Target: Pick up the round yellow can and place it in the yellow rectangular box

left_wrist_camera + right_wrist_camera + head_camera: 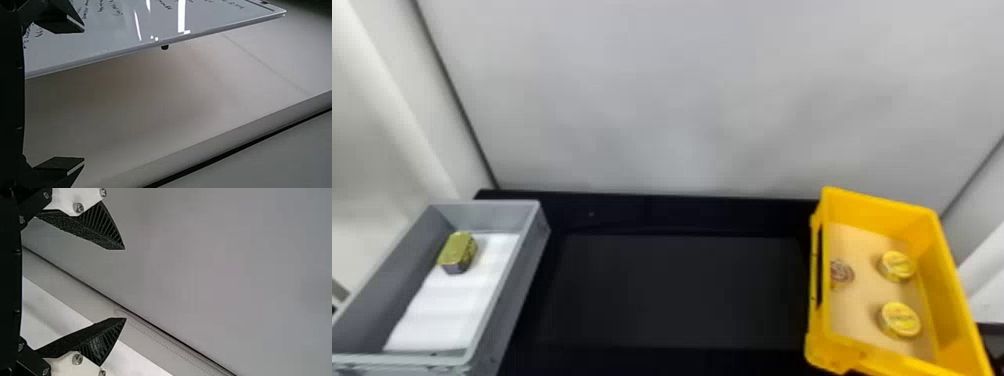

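Note:
Two round yellow cans lie in the yellow rectangular box (pixel 877 200) on the right: one can (pixel 897 266) farther back, another can (pixel 900 320) nearer the front, both on its tan bottom. In the left wrist view my left gripper (pixel 84 94) is open, its two fingers wide apart with nothing between them. My right gripper (pixel 125 284) also stands open in the right wrist view, holding nothing, with pale wall panels behind it.
At the left stands a grey box (pixel 524 290) with a white sheet (pixel 449 305) and a greenish-gold tin (pixel 457 252) inside. A black table (pixel 677 295) spans between the boxes, with a grey wall behind. A whiteboard (pixel 117 27) shows beyond the left gripper.

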Controlling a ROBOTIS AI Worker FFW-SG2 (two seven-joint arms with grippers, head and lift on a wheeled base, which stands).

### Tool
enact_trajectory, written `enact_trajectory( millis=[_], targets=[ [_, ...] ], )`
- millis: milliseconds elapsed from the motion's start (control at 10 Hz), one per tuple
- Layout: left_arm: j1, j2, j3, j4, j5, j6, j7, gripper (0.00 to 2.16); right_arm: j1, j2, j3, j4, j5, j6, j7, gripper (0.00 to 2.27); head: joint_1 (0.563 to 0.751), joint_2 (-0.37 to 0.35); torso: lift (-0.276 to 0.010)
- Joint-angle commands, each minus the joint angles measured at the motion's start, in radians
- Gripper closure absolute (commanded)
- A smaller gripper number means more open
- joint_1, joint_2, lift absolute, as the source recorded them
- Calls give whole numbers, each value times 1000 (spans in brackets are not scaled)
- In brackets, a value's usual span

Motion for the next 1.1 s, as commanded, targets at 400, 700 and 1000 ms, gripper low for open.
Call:
enact_trajectory(
  millis=[400, 700, 1000],
  targets=[
    [0, -3, 6, -3, 3, -4, 0, 96, -95, -65, -30, -45, -170, -60, -57, 188, 694, 14, -60],
    [3, -3, 12, -4, 8, -12, 0, 96, -88, -72, -22, -105, -227, -70, -195, 186, 694, 14, -60],
    [6, -3, 20, -20, 6, -16, 2, 96, -72, -72, -14, -142, -226, -22, -212, 188, 694, 14, -60]
  ],
)
